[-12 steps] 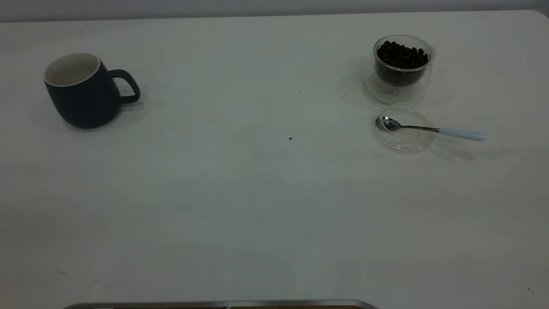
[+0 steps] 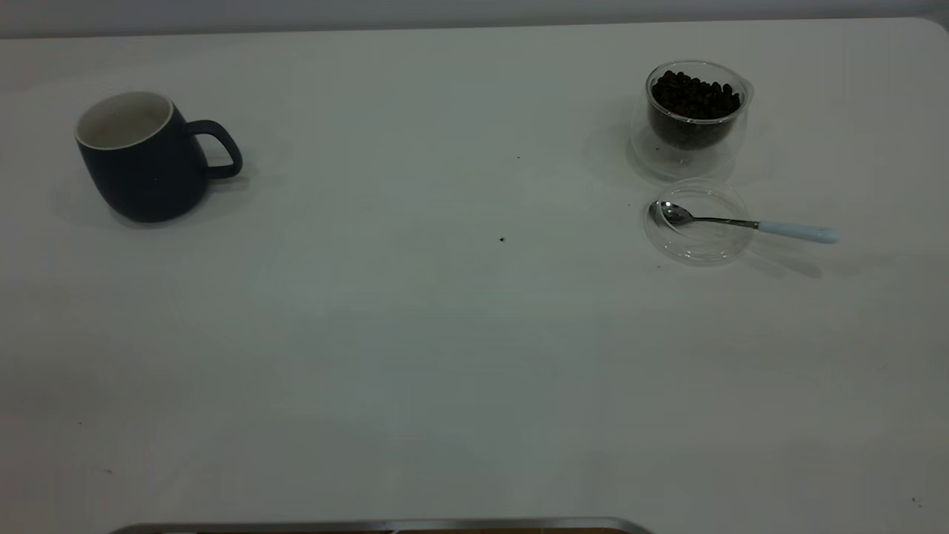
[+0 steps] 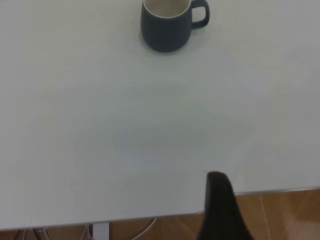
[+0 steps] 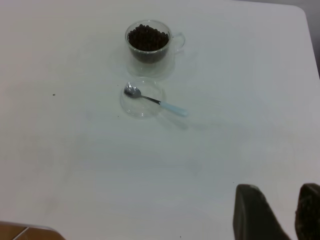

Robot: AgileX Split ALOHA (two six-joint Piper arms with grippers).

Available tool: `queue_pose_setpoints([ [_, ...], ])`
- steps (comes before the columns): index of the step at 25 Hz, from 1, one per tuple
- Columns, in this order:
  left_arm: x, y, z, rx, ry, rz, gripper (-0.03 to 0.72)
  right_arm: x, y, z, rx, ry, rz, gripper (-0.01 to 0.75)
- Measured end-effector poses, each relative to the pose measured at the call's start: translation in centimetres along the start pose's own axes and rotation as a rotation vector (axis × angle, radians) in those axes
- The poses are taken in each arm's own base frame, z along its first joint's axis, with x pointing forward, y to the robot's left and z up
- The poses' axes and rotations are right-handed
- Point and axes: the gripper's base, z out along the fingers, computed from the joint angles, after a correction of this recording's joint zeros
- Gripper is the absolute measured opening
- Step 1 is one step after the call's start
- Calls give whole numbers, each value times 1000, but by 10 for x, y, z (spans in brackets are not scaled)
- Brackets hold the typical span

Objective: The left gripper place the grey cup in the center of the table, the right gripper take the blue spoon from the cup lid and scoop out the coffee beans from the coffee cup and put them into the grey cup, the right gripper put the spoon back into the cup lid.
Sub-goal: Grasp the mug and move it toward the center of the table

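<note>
The matte blue-grey mug [image 2: 141, 159] stood upright near the white table's [image 2: 445, 356] left edge. The pale-handled spoon [image 2: 741, 222] lay across the clear lid [image 2: 697, 241], beside the bean-filled glass cup [image 2: 693, 119]. The right gripper [image 4: 280, 212] hovered, jaws slightly apart; the left gripper's [image 3: 220, 200] were wide open

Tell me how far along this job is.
Nothing looks done. The grey cup stands at the table's left side, not its center. The blue spoon lies in the cup lid; the coffee beans fill the coffee cup. Neither pincer holds anything, so every step remains.
</note>
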Motion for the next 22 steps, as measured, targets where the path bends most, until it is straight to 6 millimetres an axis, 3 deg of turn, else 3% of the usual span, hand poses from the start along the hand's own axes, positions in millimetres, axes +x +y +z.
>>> queue_pose_setpoints([
  [19,0,0,0,5,0,-13,548,0,0,0,0,0,1,240],
  [22,-7,1,-3,-4,-16,-66,548,0,0,0,0,0,0,240],
])
